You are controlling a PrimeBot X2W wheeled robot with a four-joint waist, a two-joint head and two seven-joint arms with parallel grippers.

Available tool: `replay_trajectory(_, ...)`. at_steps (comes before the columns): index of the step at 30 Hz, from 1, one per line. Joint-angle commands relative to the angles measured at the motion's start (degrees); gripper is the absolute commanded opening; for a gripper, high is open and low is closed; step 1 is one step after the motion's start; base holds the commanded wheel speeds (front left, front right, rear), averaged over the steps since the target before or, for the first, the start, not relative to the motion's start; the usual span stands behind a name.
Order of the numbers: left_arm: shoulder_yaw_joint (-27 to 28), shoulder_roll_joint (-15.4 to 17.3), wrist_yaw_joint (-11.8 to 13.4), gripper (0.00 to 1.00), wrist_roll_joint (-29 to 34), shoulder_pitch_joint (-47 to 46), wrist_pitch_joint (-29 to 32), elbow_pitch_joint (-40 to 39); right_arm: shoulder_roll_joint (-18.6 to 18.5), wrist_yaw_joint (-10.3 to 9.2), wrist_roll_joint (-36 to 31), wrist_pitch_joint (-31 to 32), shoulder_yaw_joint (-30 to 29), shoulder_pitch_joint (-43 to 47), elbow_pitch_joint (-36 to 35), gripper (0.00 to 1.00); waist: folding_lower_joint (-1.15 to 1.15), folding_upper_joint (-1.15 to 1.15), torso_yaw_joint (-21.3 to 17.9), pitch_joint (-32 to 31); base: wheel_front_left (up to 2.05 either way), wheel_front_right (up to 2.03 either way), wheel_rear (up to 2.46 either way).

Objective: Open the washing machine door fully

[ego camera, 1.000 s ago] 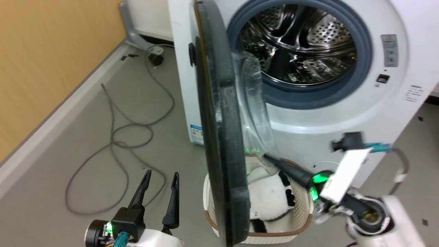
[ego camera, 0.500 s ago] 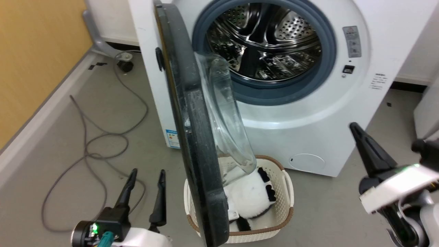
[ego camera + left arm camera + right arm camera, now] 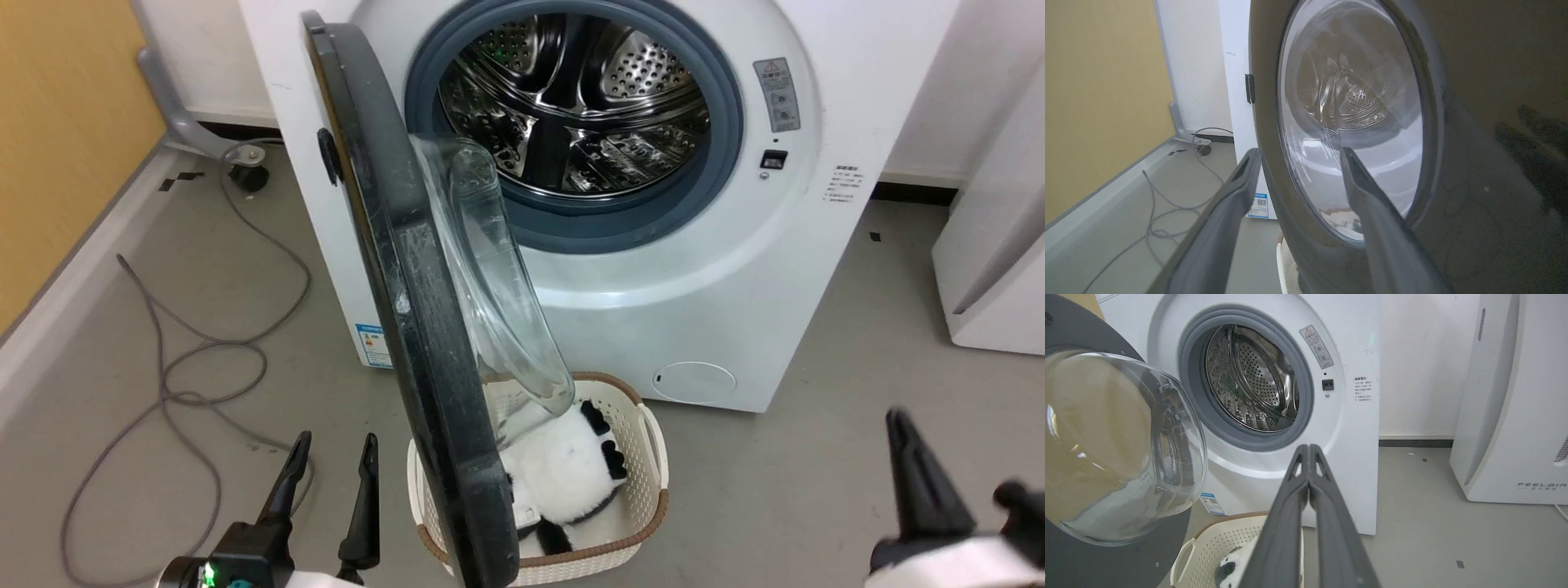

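Grey floor (image 3: 775,490) runs from a yellow wall (image 3: 57,122) to a white washing machine (image 3: 735,310) in the head view. The washing machine door (image 3: 408,327) stands swung out on its hinge at the machine's left side, edge-on to the camera and roughly square to the front. I judge it fully open. Its rim is scuffed black plastic. Its clear glass bowl (image 3: 482,310) bulges toward the perforated steel drum (image 3: 571,106), which sits inside a grey rubber ring (image 3: 722,163). Under the door's lower edge sits a cream lattice basket (image 3: 657,457) holding a black-and-white plush toy (image 3: 563,474). A grey cable (image 3: 163,384) loops along the floor's wall edge. The left claw (image 3: 337,438), fingers apart and empty, hovers beside the door's outer face. The right claw (image 3: 898,425) is well apart from the door, over open floor before the machine's right side.

In the left wrist view, the spread fingers (image 3: 1224,212) frame the glossy outer face, which is close ahead and not touched.

In the right wrist view, the fingers (image 3: 1290,506) are pressed together on nothing and point at the machine front. A white appliance (image 3: 1515,416) stands alongside.

Three things could go wrong from here:
- The left claw looks to stand close to the door, so the two could knock together.
- A push on the slick, curved glass could slide off.
- With nothing holding the door, it may drift back.
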Motion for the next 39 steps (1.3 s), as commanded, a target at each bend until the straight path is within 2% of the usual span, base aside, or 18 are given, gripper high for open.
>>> replay_trajectory(1,0.12,0.06,-0.31,1.0,0.27,0.92,-0.3,-0.2,0.87,0.05,-1.33,-0.66,-0.35,1.42,-0.12,0.0,0.0,0.0,-0.13,-0.05,0.0,0.0,0.0)
replay_trajectory(5,0.2,0.06,-0.58,1.0,0.32,1.52,-0.3,-0.31,3.18,0.05,-6.44,-2.73,-1.52,4.79,-0.6,0.0,0.0,0.0,-0.39,-0.1,0.0,0.0,0.0)
replay_trajectory(6,0.26,0.06,-0.65,1.0,0.34,1.66,-0.3,-0.39,3.6,0.05,-7.77,-3.22,-1.6,5.49,-0.73,0.17,0.0,0.0,-0.46,-0.05,0.0,0.0,0.0)
replay_trajectory(7,0.27,0.06,-0.74,1.0,0.36,1.77,-0.3,-0.45,3.92,0.05,-8.95,-3.6,-1.46,6.15,-0.76,1.0,0.0,0.0,-0.47,-0.01,0.0,0.0,0.0)
replay_trajectory(14,0.25,0.06,-1.23,1.0,0.55,2.12,-0.3,-0.46,5.66,0.05,-10.19,-5.17,-2.28,8.23,-0.27,1.0,0.0,0.0,0.05,0.05,0.0,0.0,0.0)
replay_trajectory(27,1.01,0.06,-1.3,1.0,0.61,1.46,-0.3,-1.5,6.27,0.05,-9.71,-5.51,-3.85,7.92,-0.99,1.0,0.0,0.0,1.01,-0.34,0.0,0.0,0.0)
replay_trajectory(30,1.48,0.06,-0.63,1.0,0.02,0.69,-0.3,-3.96,6.31,0.05,-9.52,-5.52,-4.09,7.97,-1.1,1.0,0.0,0.0,1.24,-0.37,0.0,0.0,0.0)
replay_trajectory(32,2.12,0.06,0.46,1.0,-3.84,0.06,-0.3,-6.25,6.32,0.05,-9.11,-5.52,-4.06,8.03,-1.09,1.0,0.0,0.0,1.4,-0.39,0.0,0.0,0.0)
replay_trajectory(35,2.63,0.06,0.62,1.0,-4.86,-1.11,-0.3,-10.08,6.33,0.05,-8.66,-5.52,-3.84,8.03,-1.0,1.0,0.0,0.0,1.51,-0.39,0.0,0.0,0.0)
replay_trajectory(36,2.88,0.06,0.82,0.54,-5.27,-1.66,-0.3,-11.66,6.33,0.05,-8.57,-5.52,-3.8,8.01,-0.98,1.0,0.0,0.0,1.56,-0.38,0.0,0.0,0.0)
replay_trajectory(37,3.02,0.06,0.81,0.24,-5.0,-2.19,-0.3,-13.11,6.33,0.05,-8.49,-5.52,-3.79,7.98,-0.98,1.0,0.0,0.0,1.59,-0.37,0.0,0.0,0.0)
replay_trajectory(38,3.1,0.06,0.81,0.0,-4.83,-2.85,-0.3,-14.63,6.33,0.05,-8.42,-5.53,-3.79,7.93,-1.0,1.0,0.0,0.0,1.62,-0.36,0.0,0.0,0.0)
replay_trajectory(39,3.22,0.06,0.94,0.0,-4.81,-3.63,-0.3,-16.21,6.33,0.05,-8.37,-5.53,-3.77,7.87,-1.02,1.0,0.0,0.0,1.64,-0.33,0.0,0.0,0.0)
